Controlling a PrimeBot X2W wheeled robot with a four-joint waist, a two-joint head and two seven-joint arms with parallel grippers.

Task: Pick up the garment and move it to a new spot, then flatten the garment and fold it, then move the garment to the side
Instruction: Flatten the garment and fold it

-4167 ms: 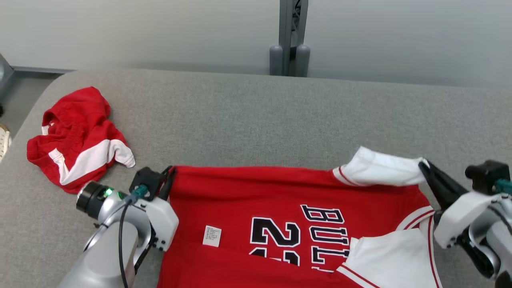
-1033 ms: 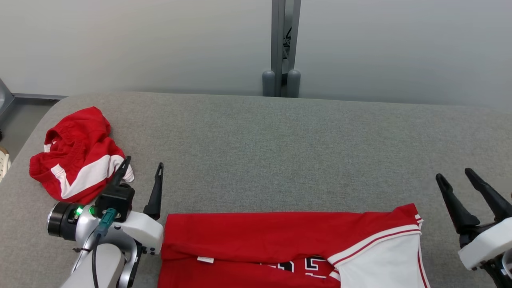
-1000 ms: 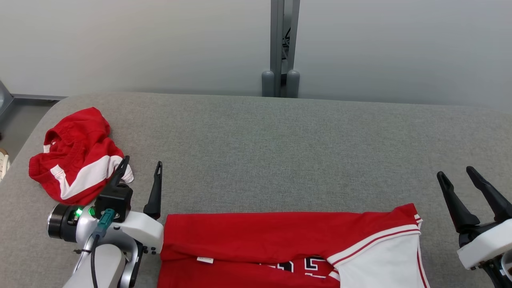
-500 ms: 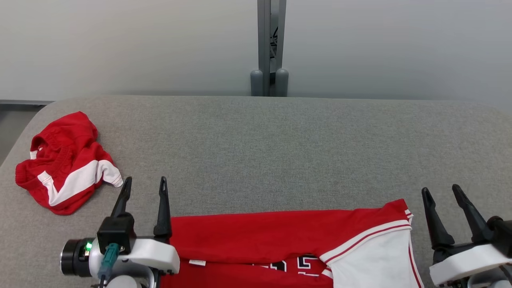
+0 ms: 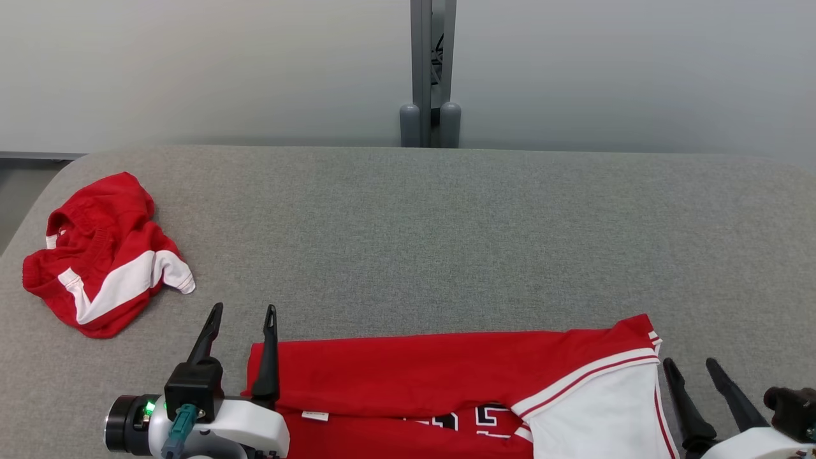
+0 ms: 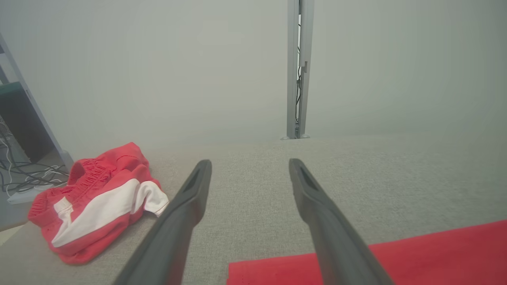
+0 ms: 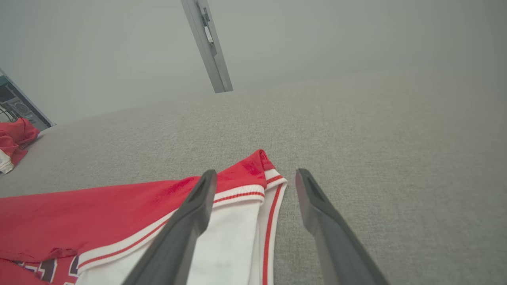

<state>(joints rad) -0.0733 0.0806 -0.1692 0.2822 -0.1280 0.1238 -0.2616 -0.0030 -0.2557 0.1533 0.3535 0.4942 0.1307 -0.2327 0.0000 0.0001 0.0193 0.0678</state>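
From the head view, both arms reach in low from the near edge, cut off by the frame so that little more than the wrists shows. The left end effector (image 5: 245,307) points away across the grey bench (image 5: 446,223), its two dark fingers spread wide with nothing between them; its inner finger lies across the far left corner of the garment (image 5: 446,376), though I cannot tell whether it touches the cloth. The right end effector (image 5: 689,362) is just beside the garment's right edge, also spread wide and empty. The garment, a red jersey with a white side panel, lies folded flat along the near edge of the bench, its lower part cut off by the frame and black lettering partly hidden by the folds. Red and white shorts (image 5: 102,255) sit crumpled well apart at the far left, and a grey post (image 5: 428,70) stands behind the bench. In the left wrist view, the left end effector (image 6: 249,163) is level and low over the bench, fingers wide apart and holding nothing; a strip of the garment (image 6: 416,257) shows at the lower right, partly hidden behind one finger, and the shorts lie to the left with cables (image 6: 16,174) on the floor beyond. In the right wrist view, tilted so the post leans, the right end effector (image 7: 256,172) is wide open, its fingers either side of the garment's (image 7: 119,209) striped corner, gripping nothing; one finger hides part of the white panel.
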